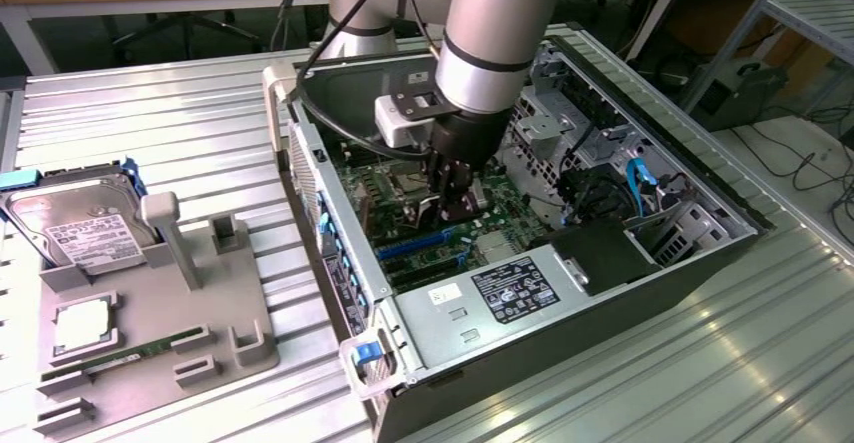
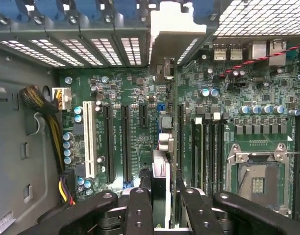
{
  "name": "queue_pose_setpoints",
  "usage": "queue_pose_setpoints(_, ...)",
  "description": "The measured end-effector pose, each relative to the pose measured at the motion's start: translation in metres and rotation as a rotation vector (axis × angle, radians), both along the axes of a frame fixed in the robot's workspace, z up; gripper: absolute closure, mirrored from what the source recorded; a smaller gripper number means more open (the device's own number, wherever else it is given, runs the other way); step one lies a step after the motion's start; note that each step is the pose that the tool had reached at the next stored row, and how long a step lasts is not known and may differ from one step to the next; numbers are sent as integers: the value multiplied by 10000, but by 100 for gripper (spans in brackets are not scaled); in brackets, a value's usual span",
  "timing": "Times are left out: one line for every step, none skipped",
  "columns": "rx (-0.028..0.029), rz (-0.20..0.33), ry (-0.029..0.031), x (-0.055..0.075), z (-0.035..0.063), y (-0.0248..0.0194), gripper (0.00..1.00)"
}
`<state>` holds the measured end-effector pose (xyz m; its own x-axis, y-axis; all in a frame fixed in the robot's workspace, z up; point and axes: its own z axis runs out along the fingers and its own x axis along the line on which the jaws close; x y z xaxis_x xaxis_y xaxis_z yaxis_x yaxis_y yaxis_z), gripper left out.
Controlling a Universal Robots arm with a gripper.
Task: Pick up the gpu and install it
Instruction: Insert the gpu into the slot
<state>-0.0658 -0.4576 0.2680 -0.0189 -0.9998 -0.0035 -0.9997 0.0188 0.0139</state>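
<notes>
My gripper [image 1: 451, 203] reaches down into the open computer case [image 1: 694, 178], just above the large green motherboard [image 1: 501, 225]. It is shut on the gpu [image 2: 161, 183], which shows edge-on between the two black fingers [image 2: 140, 210] in the wrist view. The card stands upright over the dark expansion slots [image 2: 126, 142], in line with one of them. Its silver bracket [image 2: 165, 41] sits against the case's rear slot openings. Whether the card's lower edge is seated in the slot is hidden. In the exterior view the gpu [image 1: 463, 206] shows its broad side, with a silvery part by the fingers.
A grey fixture tray [image 1: 247, 338] lies at the exterior view's left, holding a hard drive [image 1: 80, 228], a processor [image 1: 83, 328] and a long memory stick [image 1: 127, 355]. Inside the case are the open processor socket [image 2: 258, 178], yellow-black power cables [image 2: 54, 132] and a labelled power supply [image 1: 514, 288].
</notes>
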Motion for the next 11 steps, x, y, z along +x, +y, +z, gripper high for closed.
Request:
queue_pose_setpoints(1, 6, 0, -9, -12, 0, 73)
queue_pose_setpoints(-1, 11, 1, -20, -24, -1, 73)
queue_pose_setpoints(0, 18, 0, -29, -37, -1, 73)
queue_pose_setpoints(-1, 33, 1, -34, -58, -3, 73)
queue_pose_setpoints(0, 48, 0, -41, -85, -4, 73)
queue_pose_setpoints(-1, 61, 0, -46, -98, -5, 73)
queue_pose_setpoints(0, 76, 0, -53, -111, -5, 73)
queue_pose_setpoints(0, 88, 0, -62, -121, -5, 73)
queue_pose_setpoints(-1, 102, 1, -68, -132, -7, 73)
queue_pose_setpoints(-4, 116, 2, -72, -143, -20, 73)
queue_pose_setpoints(-1, 129, 1, -78, -156, -34, 73)
